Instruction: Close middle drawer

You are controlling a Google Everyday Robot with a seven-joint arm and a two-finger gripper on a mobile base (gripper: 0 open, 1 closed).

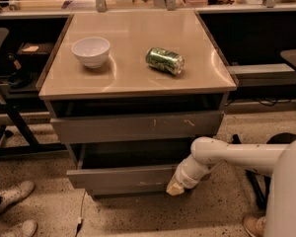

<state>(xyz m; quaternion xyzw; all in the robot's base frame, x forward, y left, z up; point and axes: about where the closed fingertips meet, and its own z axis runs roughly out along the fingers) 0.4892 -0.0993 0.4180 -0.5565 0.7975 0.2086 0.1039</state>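
The middle drawer (118, 177) juts out below the desk's (138, 80) front edge. Its long axis runs parallel to that edge, its front faces outward, and its inside is in shadow. The gripper (175, 187) is against its front, below the right corner; whether it is clenched cannot be told.

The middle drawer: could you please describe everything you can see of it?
The middle drawer is wide, shallow and grey, with a flat, handle-less front. It stands pulled out level, further than the scratched drawer above, and no contents show in its shadowed interior. The end effector sits at the right end of its front, apparently pressing against it.
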